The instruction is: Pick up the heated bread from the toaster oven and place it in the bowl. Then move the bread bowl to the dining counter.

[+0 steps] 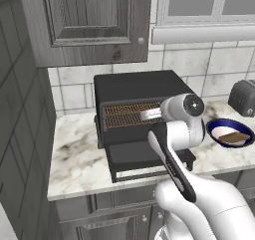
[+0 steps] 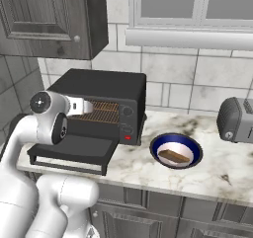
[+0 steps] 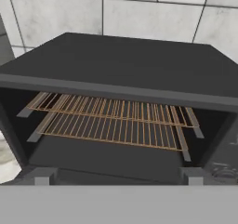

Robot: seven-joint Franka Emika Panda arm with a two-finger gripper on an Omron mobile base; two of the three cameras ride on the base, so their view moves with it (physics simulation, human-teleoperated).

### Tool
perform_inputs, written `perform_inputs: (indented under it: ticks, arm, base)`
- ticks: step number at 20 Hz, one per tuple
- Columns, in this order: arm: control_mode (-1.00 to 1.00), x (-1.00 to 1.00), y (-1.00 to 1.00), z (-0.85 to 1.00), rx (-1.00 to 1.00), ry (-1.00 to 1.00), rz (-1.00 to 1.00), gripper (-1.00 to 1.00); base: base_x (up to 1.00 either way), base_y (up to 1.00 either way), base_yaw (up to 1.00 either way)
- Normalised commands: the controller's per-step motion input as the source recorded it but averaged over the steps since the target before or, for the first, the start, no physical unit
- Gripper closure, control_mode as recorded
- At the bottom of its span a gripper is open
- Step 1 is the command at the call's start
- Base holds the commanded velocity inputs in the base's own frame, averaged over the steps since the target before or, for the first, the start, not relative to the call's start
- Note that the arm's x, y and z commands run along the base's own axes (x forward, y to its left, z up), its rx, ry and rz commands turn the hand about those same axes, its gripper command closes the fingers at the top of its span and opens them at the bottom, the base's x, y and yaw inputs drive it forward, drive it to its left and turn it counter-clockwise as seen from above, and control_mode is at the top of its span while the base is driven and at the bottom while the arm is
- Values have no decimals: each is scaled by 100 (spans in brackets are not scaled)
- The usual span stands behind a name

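The black toaster oven (image 1: 134,87) (image 2: 106,84) stands on the marbled counter with its front door (image 2: 74,150) dropped open. Its copper wire rack (image 3: 111,121) is bare. The tan bread slice (image 1: 233,137) (image 2: 174,156) lies inside the blue-rimmed bowl (image 1: 214,126) (image 2: 158,144), just right of the oven. My gripper (image 1: 149,115) (image 2: 86,106) hangs above the open door, pointing at the oven's mouth and well left of the bowl. Its fingers are too small to read.
A dark-grey slot toaster (image 1: 244,97) (image 2: 237,119) sits at the counter's right end, beyond the bowl. A grey wall cabinet (image 1: 84,20) hangs over the oven, and a window sill (image 2: 188,37) juts out above the tiles. Bare marbled counter (image 2: 217,168) lies in front of the toaster.
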Motion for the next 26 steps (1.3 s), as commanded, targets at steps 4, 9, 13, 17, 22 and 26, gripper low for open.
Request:
perform_inputs:
  ticks: [4,9,13,17,22,26]
  arm:
    - [-100,15,3,-4,0,-6,0,-100]
    - [-100,4,0,-6,0,-7,0,-100]
    - [-100,3,5,-16,0,-7,0,-100]
    - [-100,9,21,-21,0,-7,0,-100]
    - [-100,14,15,-21,0,-6,0,-100]
    - [-100,26,16,-14,0,-6,0,-100]
  base:
    - [0,0,0]
    - [0,0,0]
    - [0,0,0]
    - [0,0,0]
    - [0,0,0]
    - [0,0,0]
